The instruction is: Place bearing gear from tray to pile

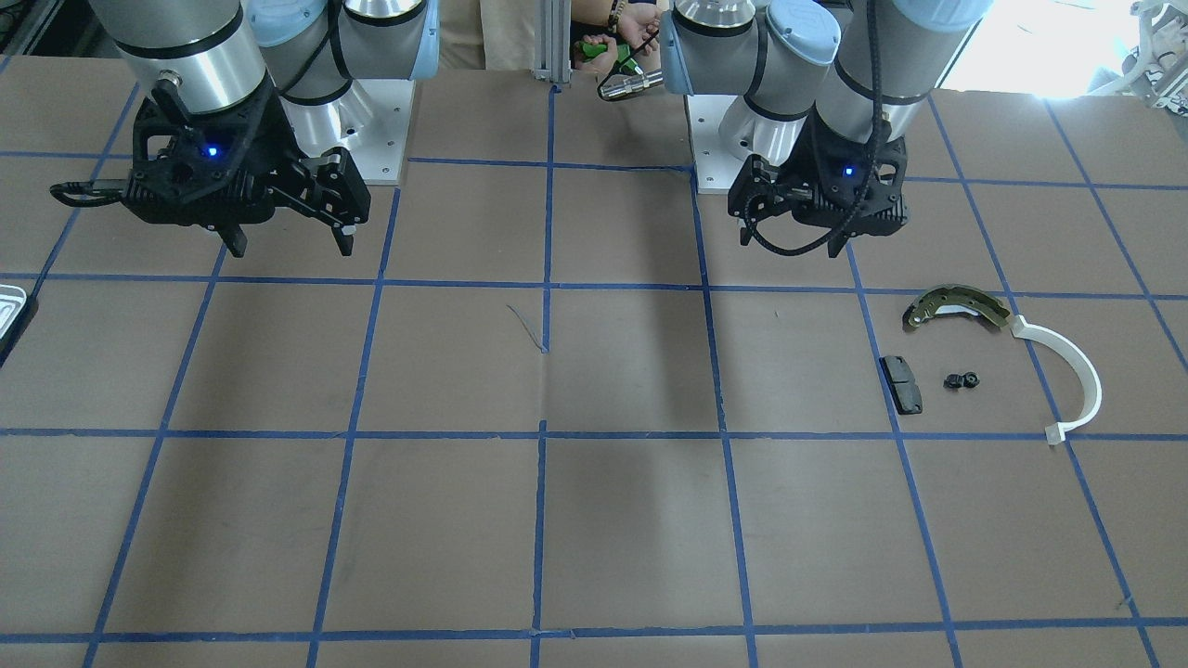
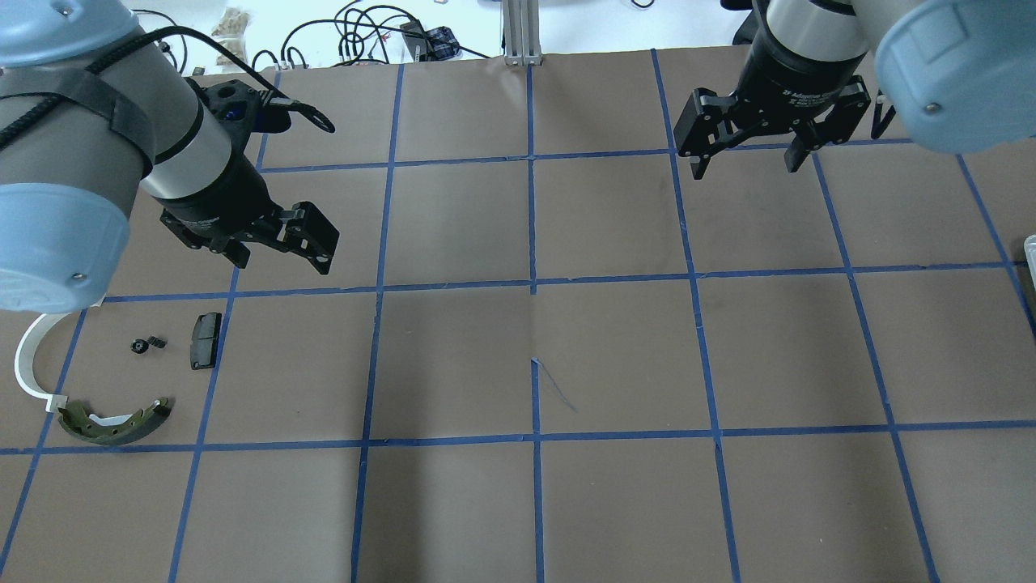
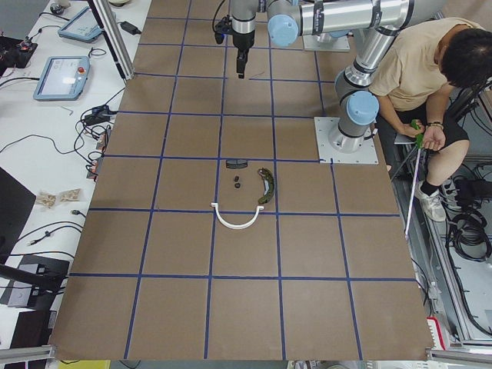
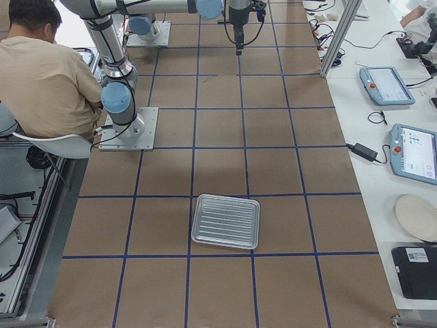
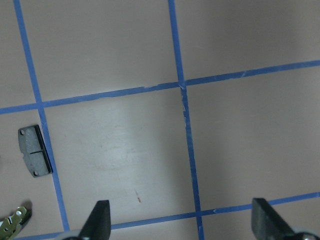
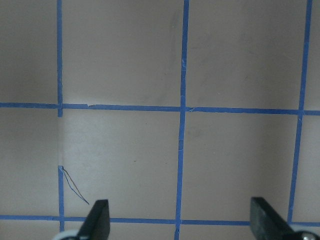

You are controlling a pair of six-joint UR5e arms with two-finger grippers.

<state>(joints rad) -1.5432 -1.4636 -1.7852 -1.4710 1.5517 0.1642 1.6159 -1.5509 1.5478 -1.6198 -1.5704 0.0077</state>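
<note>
The small black bearing gear lies on the table in the pile, between the black pad and the white half-ring arc, below the brass-and-grey brake shoe. It also shows in the overhead view. The silvery tray looks empty; only its edge shows in the front view. My left gripper is open and empty, hovering beyond the pile; its wrist view shows the pad. My right gripper is open and empty, high over bare table.
Blue tape lines grid the brown table. An operator sits beside the robot base. Tablets and cables lie on the white side bench beyond the table's edge.
</note>
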